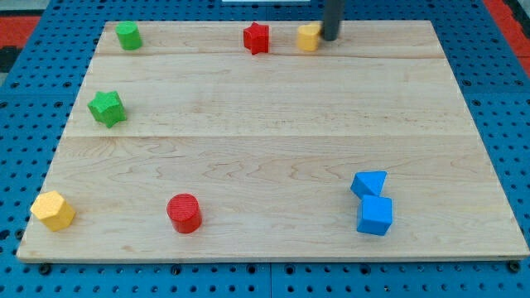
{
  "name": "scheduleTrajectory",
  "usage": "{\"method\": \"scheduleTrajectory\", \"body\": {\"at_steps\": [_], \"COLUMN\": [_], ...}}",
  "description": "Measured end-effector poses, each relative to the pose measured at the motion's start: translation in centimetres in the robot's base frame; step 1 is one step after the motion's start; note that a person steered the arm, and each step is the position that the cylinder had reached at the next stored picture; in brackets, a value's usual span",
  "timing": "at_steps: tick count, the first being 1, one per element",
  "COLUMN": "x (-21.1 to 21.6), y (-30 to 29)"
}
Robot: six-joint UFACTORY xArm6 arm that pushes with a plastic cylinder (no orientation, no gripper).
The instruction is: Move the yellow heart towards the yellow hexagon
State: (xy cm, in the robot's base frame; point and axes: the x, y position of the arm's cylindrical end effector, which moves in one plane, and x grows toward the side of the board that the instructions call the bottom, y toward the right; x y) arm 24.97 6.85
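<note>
Camera view
Yellow heart: the yellow heart (308, 37) sits at the view's top edge of the tabletop (273, 124), a little right of centre, just right of the red star (257, 38).
My tip: my tip (330, 38) stands against the heart's right side, touching it or very nearly so.
Fingers: there are none on this rig; the arm ends in a plain rod, so nothing opens, closes or grips.
Yellow hexagon: the yellow hexagon (53, 210) lies at the view's bottom-left corner, well apart from the heart.
Handling, as I judge it: the heart looks like a small, light, rigid block that should slide easily on the smooth wood and may spin if pushed off-centre.
Where to press: on the upper-right face, so the push runs down and left toward the hexagon and clear of the red star.
Count, yellow: two, heart and hexagon.
Count, red: two, the star and a red cylinder (184, 213).
Count, green: two, a green block (127, 35) of unclear shape and a green star (107, 108).
Count, blue: two, a blue wedge-like block (369, 183) touching a blue cube (375, 215).
</note>
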Motion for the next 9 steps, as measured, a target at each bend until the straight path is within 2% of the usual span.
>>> {"method": "scheduleTrajectory", "body": {"at_steps": [1, 3, 4, 5, 6, 7, 8, 9], "x": [-0.3, -5.6, -2.7, 4.0, 3.9, 0.1, 6.1, 12.8], "y": [-1.7, -0.4, -5.9, -8.8, -8.4, -4.6, -1.1, -3.9]}}
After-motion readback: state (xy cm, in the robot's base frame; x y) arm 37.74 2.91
